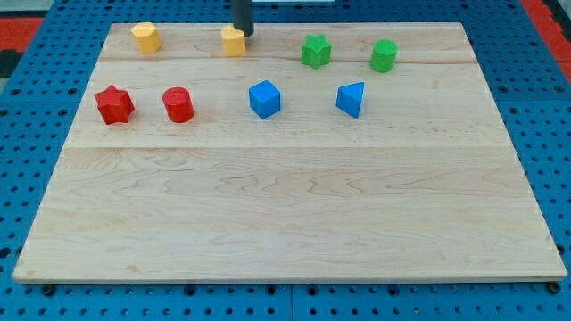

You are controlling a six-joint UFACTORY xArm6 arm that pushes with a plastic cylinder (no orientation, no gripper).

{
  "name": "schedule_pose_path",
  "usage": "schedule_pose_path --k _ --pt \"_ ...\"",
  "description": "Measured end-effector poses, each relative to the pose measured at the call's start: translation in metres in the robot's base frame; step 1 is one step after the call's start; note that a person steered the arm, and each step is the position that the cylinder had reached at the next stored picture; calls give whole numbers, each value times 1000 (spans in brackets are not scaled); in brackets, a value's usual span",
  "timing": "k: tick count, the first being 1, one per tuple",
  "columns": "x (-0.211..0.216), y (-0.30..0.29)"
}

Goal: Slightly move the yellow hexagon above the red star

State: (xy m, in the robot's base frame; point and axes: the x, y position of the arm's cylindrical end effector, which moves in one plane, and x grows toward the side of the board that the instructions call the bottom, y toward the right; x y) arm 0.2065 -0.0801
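The arm carries no pincer, so no wide, narrow or holding state applies; it ends in a dark rod whose lower end, my tip [243, 34], stands at the view's top, just beside and to the upper right of a yellow block [233, 41] whose exact shape cannot be made out. Whether the tip touches that block cannot be told. The yellow hexagon [145, 37] sits on the desk [285, 205] near the top left corner, well apart from the tip and to the view's left of the other yellow block. The red star [114, 104] lies below the hexagon and slightly to its left, close to the desk's left edge. A red cylinder [178, 104] stands just to the right of the star, apart from it. A blue cube [265, 98] and a blue wedge-like block [351, 98] lie further right in the same row. In the top row, to the right of the tip, stand a green star-like block [316, 51] and a green cylinder [384, 55], apart from each other.
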Motion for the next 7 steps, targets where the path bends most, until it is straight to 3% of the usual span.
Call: schedule_pose_path --k 2,3,6,7 --pt "-14 -33" --pt "-15 -88" --pt "4 -129" --pt "6 -118"
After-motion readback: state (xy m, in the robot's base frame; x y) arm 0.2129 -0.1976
